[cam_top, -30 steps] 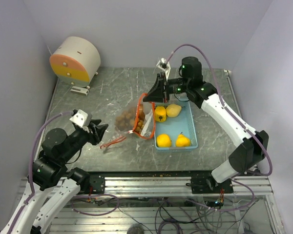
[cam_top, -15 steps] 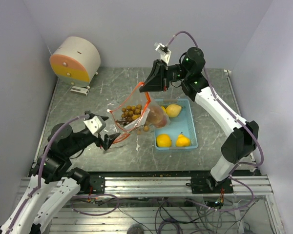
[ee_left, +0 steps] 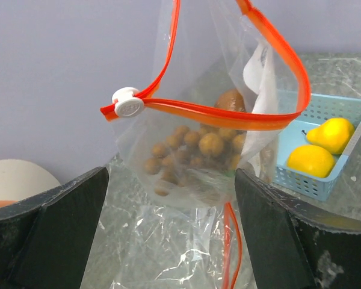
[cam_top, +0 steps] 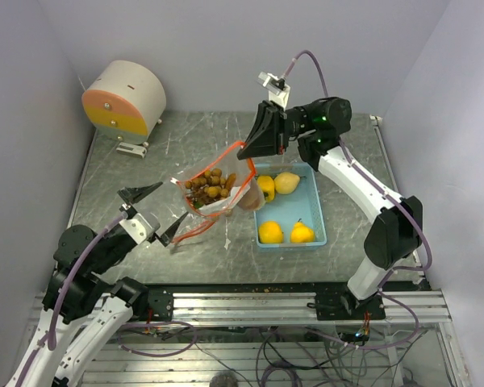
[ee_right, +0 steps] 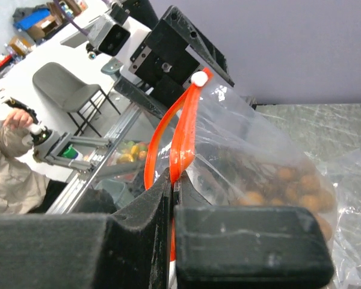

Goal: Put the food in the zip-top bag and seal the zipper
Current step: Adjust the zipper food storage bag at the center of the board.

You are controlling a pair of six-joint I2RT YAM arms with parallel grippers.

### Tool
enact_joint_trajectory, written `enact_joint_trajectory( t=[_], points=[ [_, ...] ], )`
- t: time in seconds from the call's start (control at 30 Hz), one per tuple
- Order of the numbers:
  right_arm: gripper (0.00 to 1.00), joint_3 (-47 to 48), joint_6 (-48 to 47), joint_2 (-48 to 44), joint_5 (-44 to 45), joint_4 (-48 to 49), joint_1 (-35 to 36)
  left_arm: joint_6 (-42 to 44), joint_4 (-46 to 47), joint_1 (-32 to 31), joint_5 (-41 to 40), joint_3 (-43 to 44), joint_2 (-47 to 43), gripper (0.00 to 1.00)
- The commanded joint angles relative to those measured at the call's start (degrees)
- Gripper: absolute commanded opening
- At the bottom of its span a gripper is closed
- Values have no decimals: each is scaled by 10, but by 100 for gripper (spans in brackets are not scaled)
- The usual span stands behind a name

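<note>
A clear zip-top bag [cam_top: 216,190] with an orange zipper hangs above the table, holding a cluster of small brown balls [cam_top: 206,182] and a brown lump [cam_top: 250,199]. My right gripper [cam_top: 254,150] is shut on the bag's orange rim [ee_right: 182,150] and holds it up; the white slider [ee_right: 198,78] sits at the far end. My left gripper [cam_top: 159,211] is wide open and empty, just left of and below the bag [ee_left: 210,138], with the slider [ee_left: 127,106] in front of it. Several yellow fruits [cam_top: 270,232] lie in the light blue tray [cam_top: 316,211].
Clear plastic with an orange strip [cam_top: 195,232] lies on the table under the hanging bag; it also shows in the left wrist view [ee_left: 230,253]. A round beige and orange device [cam_top: 125,98] stands at the back left. Walls close in the table on three sides.
My right gripper has lifted the bag off the table and moved it up. My left gripper has risen a little and opened wide.
</note>
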Motion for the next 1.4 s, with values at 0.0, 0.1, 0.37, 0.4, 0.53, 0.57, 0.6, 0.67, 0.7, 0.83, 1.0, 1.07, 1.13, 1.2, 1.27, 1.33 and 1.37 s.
enact_joint_trajectory(
  t=[0.0, 0.1, 0.37, 0.4, 0.53, 0.57, 0.6, 0.67, 0.7, 0.83, 1.0, 1.07, 1.13, 1.2, 1.27, 1.33, 1.37],
  points=[
    [0, -15, 141, 10, -21, 194, -1, 31, 17, -3, 18, 4, -5, 95],
    [0, -16, 226, 21, -25, 305, -1, 49, 3, -3, 26, 16, -21, 94],
    [0, 11, 453, 69, -24, 539, -1, 46, -3, -3, 69, 9, -28, 93],
    [0, 12, 458, 73, -23, 541, -1, 42, 5, -3, 83, 6, -25, 93],
    [0, 10, 457, 66, -21, 541, -1, 27, 32, -3, 155, 4, -6, 92],
    [0, 10, 455, 62, -20, 541, -1, 24, 36, -3, 164, 4, 0, 92],
    [0, 10, 455, 61, -19, 541, -2, 20, 41, -4, 170, 4, 6, 91],
    [0, 12, 453, 60, -17, 537, -1, 11, 57, -3, 181, 1, 19, 90],
    [0, 14, 452, 62, -17, 535, -1, 6, 63, -3, 187, -2, 24, 89],
    [0, 25, 465, 66, -19, 542, -2, 1, 63, -4, 187, -1, 42, 87],
    [0, 2, 451, 42, -23, 541, -2, -7, 76, -3, 174, -1, 46, 86],
    [0, -2, 452, 39, -23, 541, -1, -14, 85, -4, 178, -2, 52, 85],
    [0, -3, 452, 37, -22, 541, -1, -21, 92, -3, 184, -4, 62, 83],
    [0, -4, 452, 35, -23, 541, -1, -26, 99, -4, 188, -5, 74, 81],
    [0, -5, 453, 32, -23, 541, -1, -29, 100, -4, 193, -5, 81, 79],
    [0, -1, 457, 31, -23, 542, -1, -28, 99, -4, 194, -5, 86, 79],
    [0, 3, 458, 29, -23, 541, -1, -28, 99, -4, 192, -5, 87, 79]
  ],
)
